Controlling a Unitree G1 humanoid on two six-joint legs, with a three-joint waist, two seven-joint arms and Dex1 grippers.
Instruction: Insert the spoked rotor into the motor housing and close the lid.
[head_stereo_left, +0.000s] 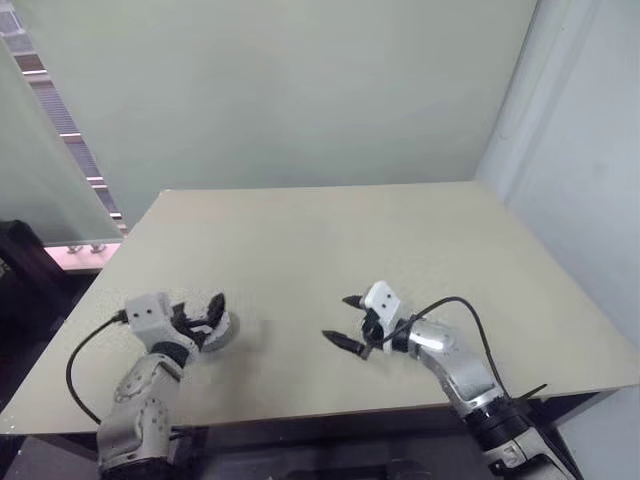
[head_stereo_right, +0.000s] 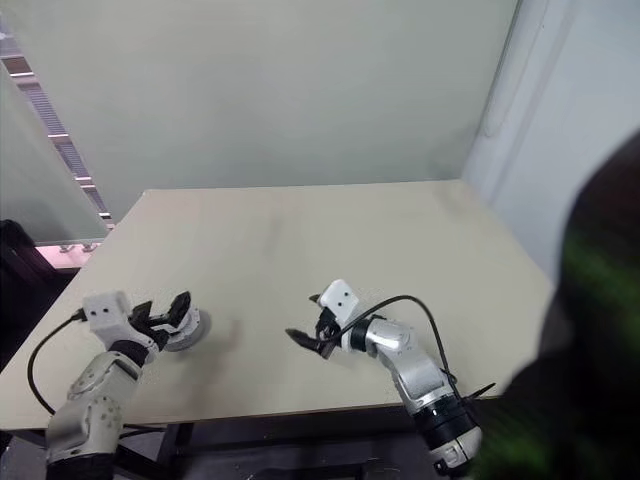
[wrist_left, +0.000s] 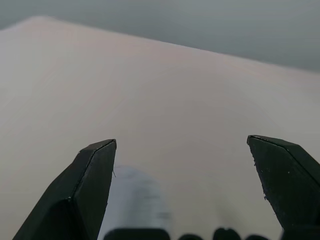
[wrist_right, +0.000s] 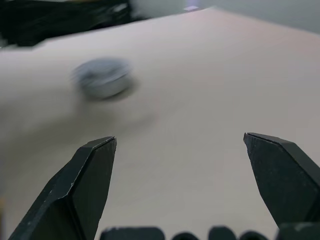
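**Colleague:** What do you see from the head camera?

**Me:** I see a wide beige table (head_stereo_left: 330, 250) that stands against a pale green wall (head_stereo_left: 280, 90). On the right there is a light grey wall, on the left a frosted glass panel (head_stereo_left: 40, 170). The left gripper (head_stereo_left: 200, 315) hangs just above the motor housing (head_stereo_left: 222, 333), near the front left edge of the table, and its fingers are spread and hold nothing. The right gripper (head_stereo_left: 345, 322) is near the middle front, well apart from the housing — also spread wide, also empty.

**Colleague:** And the left wrist camera?

**Me:** There I see two black fingers (wrist_left: 85, 190) far apart, bare table between them, and a blurred pale round shape low beside one finger. I cannot tell if it is the housing.

**Colleague:** The right wrist?

**Me:** The fingers (wrist_right: 80, 190) stand apart over the beige surface. Farther on the table lies the round silver housing (wrist_right: 104, 77) — blurred, so I cannot tell if its lid is on.
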